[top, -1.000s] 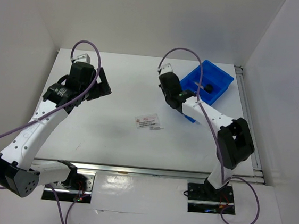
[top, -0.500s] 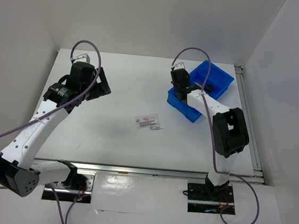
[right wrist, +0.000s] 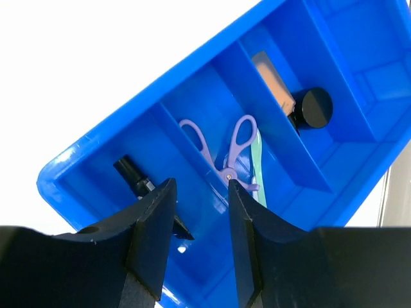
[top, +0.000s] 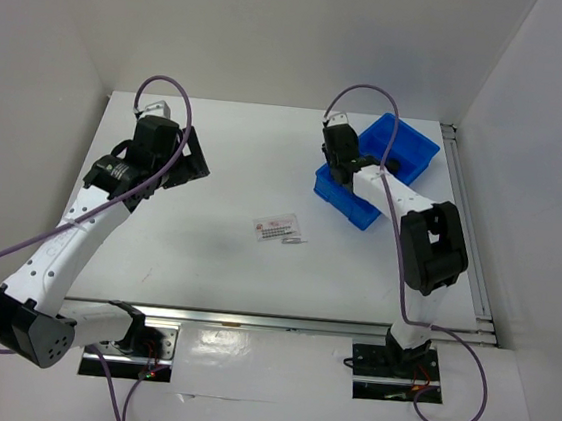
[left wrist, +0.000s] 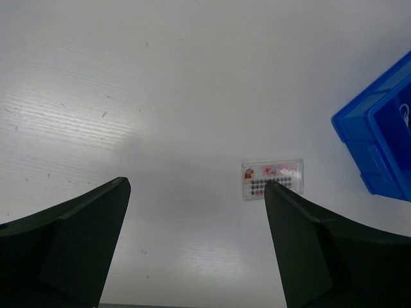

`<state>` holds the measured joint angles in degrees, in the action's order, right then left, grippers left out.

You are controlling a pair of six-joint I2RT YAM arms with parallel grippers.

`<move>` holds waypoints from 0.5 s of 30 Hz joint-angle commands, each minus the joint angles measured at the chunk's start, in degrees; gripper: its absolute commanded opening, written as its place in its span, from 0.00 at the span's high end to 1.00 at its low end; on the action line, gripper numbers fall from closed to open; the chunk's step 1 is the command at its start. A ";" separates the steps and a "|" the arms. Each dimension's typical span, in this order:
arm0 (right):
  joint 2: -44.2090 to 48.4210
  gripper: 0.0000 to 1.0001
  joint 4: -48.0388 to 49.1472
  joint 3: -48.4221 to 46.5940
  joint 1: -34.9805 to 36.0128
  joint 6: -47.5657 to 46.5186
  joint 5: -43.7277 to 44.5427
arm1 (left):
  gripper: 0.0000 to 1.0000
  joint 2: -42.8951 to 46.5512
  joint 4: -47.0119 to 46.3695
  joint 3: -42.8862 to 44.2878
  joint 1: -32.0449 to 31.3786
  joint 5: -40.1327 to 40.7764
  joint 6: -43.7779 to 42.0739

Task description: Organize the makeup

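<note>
I hold my right gripper (right wrist: 202,186), slightly parted, over the bin (right wrist: 90,163); my left gripper (left wrist: 196,186), spread wide, faces the sachet (left wrist: 271,179).

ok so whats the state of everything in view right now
blue divided bin: several items inside
left gripper: open, empty, above the table
right gripper: open, empty, over the bin
white sachet: flat on table, outside bin
slim black tube: in end compartment
lavender-handled tool: lying in next compartment
tan black-capped cylinder: in third compartment
</note>
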<state>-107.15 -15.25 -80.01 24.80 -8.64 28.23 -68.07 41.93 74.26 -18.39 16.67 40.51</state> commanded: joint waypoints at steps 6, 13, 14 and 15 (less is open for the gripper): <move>9.67 0.54 -0.92 -0.59 2.53 3.28 -3.96 | 0.00 0.57 -0.89 1.68 0.29 0.47 -0.70; 18.12 0.37 -4.79 12.05 8.43 4.60 -24.00 | 0.00 0.57 -0.89 2.21 0.29 1.00 -0.70; 18.12 0.34 -5.32 13.20 8.95 6.78 -24.62 | 0.00 0.57 -0.89 2.21 0.29 1.00 -0.70; 18.12 0.31 -6.02 14.78 8.95 7.49 -26.54 | 0.00 1.10 -0.89 2.21 0.29 0.48 -0.70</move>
<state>-88.88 -17.67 -69.19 33.78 -4.29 9.91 -68.07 41.95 74.28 -18.39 16.71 40.51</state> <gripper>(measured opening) 0.669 1.001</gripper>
